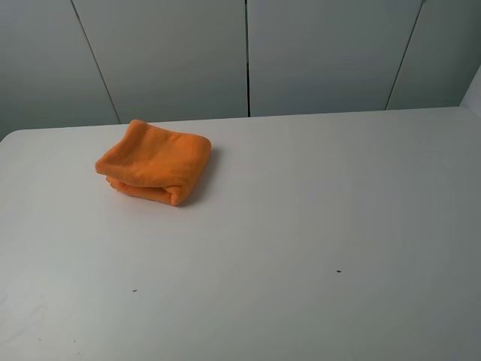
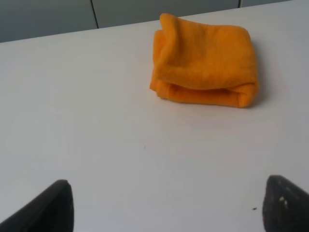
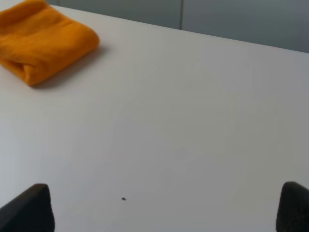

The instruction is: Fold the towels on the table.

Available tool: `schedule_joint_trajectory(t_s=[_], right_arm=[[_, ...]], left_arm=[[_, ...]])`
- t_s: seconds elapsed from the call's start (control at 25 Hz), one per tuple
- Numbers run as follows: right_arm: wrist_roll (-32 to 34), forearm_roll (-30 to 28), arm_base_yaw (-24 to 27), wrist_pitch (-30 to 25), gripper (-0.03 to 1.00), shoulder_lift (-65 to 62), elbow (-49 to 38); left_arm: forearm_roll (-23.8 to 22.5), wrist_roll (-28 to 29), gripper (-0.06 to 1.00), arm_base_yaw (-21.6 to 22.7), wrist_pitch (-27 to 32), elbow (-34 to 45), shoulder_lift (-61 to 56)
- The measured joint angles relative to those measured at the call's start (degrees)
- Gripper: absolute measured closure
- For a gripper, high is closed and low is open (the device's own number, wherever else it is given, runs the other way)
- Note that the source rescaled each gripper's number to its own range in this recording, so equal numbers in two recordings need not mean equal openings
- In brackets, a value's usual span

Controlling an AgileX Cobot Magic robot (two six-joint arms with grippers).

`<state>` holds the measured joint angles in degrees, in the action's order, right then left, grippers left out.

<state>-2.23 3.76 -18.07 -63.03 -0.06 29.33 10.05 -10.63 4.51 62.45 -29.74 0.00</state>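
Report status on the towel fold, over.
Both grippers open, empty, fingers apart above the table. Towel folded, lying at far left. Nothing in the way.

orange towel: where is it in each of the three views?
Exterior high: folded towel left of centre, toward the table's far edge.
Left wrist: towel near the far table edge.
Right wrist: towel partly cut off at the frame's corner.
Shared landmark: the far table edge against the grey wall panels.
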Motion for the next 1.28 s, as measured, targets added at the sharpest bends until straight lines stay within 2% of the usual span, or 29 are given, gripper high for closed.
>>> schedule_joint_trajectory(t_s=[0.24,0.4,1.28], right_arm=[[0.00,0.00,14.86,0.11,-0.03,0.00,0.00],[0.08,-0.11,20.34,0.11,-0.03,0.00,0.00],[0.08,-0.01,21.11,0.11,-0.03,0.00,0.00]], left_arm=[[-0.09,0.00,-0.05,0.00,0.00,0.00,0.00],[-0.09,0.00,-0.05,0.00,0.00,0.00,0.00],[-0.09,0.00,-0.05,0.00,0.00,0.00,0.00]])
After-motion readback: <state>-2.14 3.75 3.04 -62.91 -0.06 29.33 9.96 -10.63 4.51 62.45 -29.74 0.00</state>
